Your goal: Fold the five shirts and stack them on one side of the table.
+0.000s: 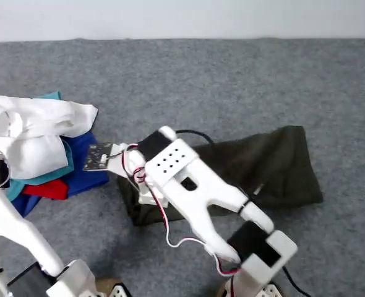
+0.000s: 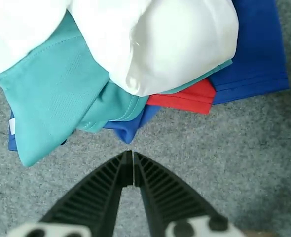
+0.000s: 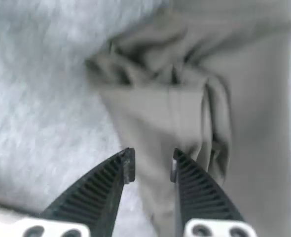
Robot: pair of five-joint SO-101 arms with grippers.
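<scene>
A dark olive shirt [image 1: 269, 161] lies partly folded at the table's middle and right. My right arm [image 1: 182, 179] stretches over its left end. My right gripper [image 3: 151, 165] hangs open just above a bunched edge of the olive shirt [image 3: 195, 113], with nothing between its fingers. At the left lies a pile with a white shirt [image 1: 40, 127] on top of teal [image 1: 43, 177], red [image 1: 46, 189] and blue [image 1: 86, 167] shirts. My left gripper [image 2: 133, 160] is shut and empty over bare carpet, a short way from the pile's white shirt [image 2: 175, 44], teal shirt [image 2: 56, 89], red shirt [image 2: 185, 97] and blue shirt [image 2: 256, 59].
Grey carpet [image 1: 232, 80] covers the table, with free room along the far side and at the right front. My left arm [image 1: 15, 229] rises at the front left corner. A cable [image 1: 188, 241] loops beside the right arm.
</scene>
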